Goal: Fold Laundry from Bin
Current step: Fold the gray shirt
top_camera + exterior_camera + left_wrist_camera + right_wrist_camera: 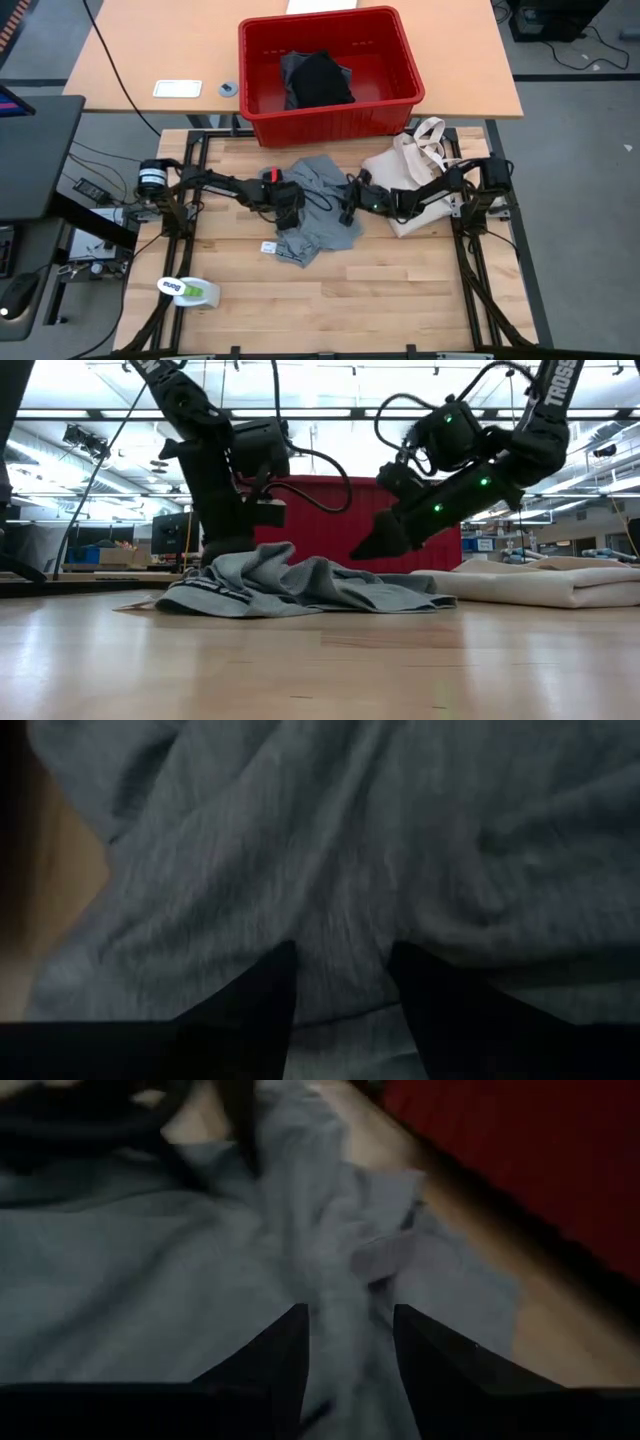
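Note:
The light grey T-shirt (325, 235) lies crumpled on the wooden table's middle, in front of the red bin (330, 125). In the bin lies a black garment (320, 80). My left gripper (288, 222) is closed on cloth and down on the shirt's left part (232, 545). My right gripper (347, 212) is open and slants down toward the table's left. Its tips (360, 552) hang just above the shirt's right part, with a ridge of cloth (345, 1270) ahead of them. My left gripper comes steeply from above with its fingertips (270, 990) gripping the heaped cloth of the shirt's left part (340, 920). Grey cloth fills the gap between the two fingers. The shirt lies slack on the table.
A cream tote bag (410, 160) lies on the table's right side beside my right arm. A white and green roll (190, 290) sits near the front left corner. A small label (268, 247) lies beside the shirt. The bin's red wall (340, 520) stands close behind the shirt.

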Available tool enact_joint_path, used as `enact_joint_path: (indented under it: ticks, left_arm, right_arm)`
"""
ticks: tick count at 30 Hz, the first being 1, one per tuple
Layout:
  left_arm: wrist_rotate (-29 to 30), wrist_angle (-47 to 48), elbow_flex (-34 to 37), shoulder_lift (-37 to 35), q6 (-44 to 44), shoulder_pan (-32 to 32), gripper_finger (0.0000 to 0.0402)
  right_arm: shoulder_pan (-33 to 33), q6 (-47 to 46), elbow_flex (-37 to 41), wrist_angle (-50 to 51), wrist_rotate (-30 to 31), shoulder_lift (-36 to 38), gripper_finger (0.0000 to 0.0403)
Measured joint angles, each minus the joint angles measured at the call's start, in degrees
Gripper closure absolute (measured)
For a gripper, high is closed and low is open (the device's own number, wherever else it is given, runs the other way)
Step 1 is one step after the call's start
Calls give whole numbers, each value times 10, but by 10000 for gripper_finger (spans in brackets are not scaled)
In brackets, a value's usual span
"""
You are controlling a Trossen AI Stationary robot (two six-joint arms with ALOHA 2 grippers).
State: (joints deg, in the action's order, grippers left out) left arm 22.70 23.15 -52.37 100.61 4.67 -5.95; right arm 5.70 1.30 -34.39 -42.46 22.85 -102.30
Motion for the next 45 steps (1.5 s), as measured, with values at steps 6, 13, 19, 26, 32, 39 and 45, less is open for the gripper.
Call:
enact_joint_path:
  ticks: [6,13,19,26,32,39,45]
  left_arm:
    - [4,55,1,-13,98,72,219]
    - [-74,56,5,-50,158,193,219]
    - [-111,-1,-13,-94,114,240,219]
    - [-7,-48,-28,-115,31,209,219]
    - [-1,-51,-25,-83,-30,112,219]
    - [-65,-62,-25,-36,-118,-12,219]
    - [-143,-129,-25,3,-150,-84,219]
  right_arm:
    - [44,-35,-1,80,-77,0,247]
    - [30,-43,-2,186,-88,2,247]
    - [4,-47,1,258,-49,48,247]
    - [-38,-37,0,237,-40,176,247]
    - [-108,-62,-1,173,-197,173,247]
    - [-196,-68,0,30,-97,35,247]
    - [-185,-109,-11,2,-94,-65,247]
